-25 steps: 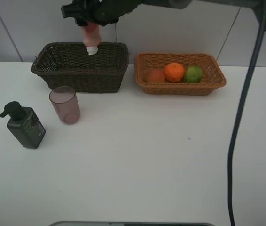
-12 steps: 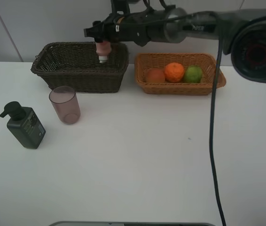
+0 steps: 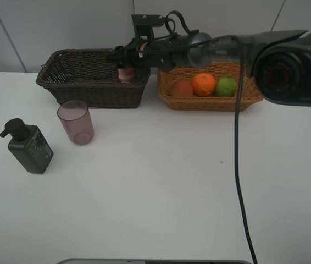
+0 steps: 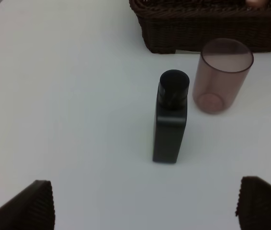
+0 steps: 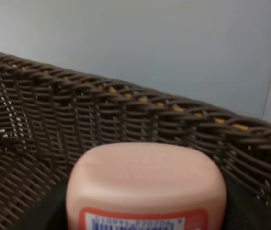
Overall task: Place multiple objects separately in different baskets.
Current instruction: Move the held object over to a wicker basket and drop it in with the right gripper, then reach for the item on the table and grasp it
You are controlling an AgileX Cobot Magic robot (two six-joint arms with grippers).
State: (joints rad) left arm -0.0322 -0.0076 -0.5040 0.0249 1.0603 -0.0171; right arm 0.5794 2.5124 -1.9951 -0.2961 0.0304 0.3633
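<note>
My right gripper (image 3: 124, 60) reaches across over the dark brown basket (image 3: 100, 93) and is shut on the pink squeeze bottle (image 3: 126, 75), whose lower part hangs inside the basket at its right end. In the right wrist view the bottle (image 5: 145, 182) fills the foreground against the basket's woven wall (image 5: 126, 120). The light tan basket (image 3: 210, 103) holds a red-orange fruit (image 3: 181, 88), an orange (image 3: 204, 84) and a lime (image 3: 226, 86). The mauve cup (image 3: 76, 122) and the dark pump bottle (image 3: 28, 146) stand on the table. My left gripper (image 4: 147, 206) hovers open in front of the pump bottle (image 4: 170, 124).
In the left wrist view the cup (image 4: 221, 76) stands close to the dark basket's front wall (image 4: 212, 28), just beside the pump bottle. A black cable (image 3: 238, 165) hangs from the right arm over the white table (image 3: 161, 187).
My right gripper has swung rightwards and come down, lowering the pink bottle from above the dark basket's rim into its right end. The other things have not moved.
</note>
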